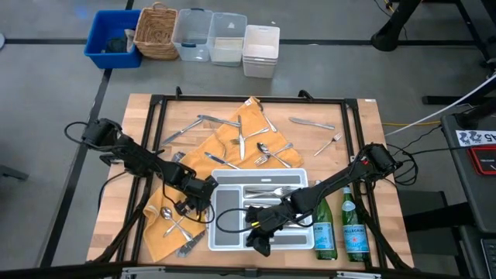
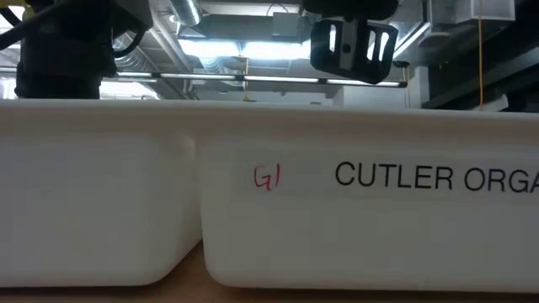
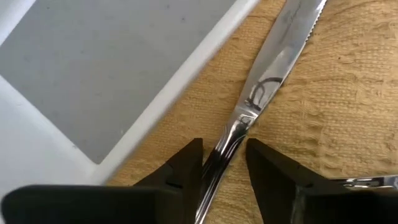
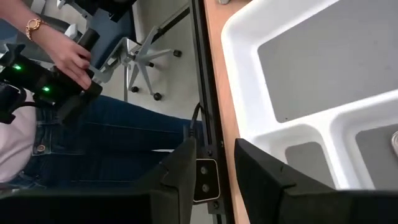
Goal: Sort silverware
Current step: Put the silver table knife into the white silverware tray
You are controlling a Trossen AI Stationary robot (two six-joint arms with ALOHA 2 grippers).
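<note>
Lettering on the white tray [image 2: 370, 227] reads "CUTLER ORGA", with red "G1". Left hand [image 3: 224, 171], narrowly parted, straddles a knife [image 3: 273, 68] on the yellow cloth [image 3: 348, 106] beside the tray. Right hand [image 4: 214, 171] hovers narrowly parted, empty, over the tray's near edge.

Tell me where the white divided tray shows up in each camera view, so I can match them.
High view: white tray at lower centre, between the two arms.
Low view: its front wall fills most of the picture.
Left wrist view: its rim runs diagonally beside a knife.
Right wrist view: its compartments fill the right side.
Shared landmark: the wooden tabletop bordering the tray, hidden only in the left wrist view.
</note>
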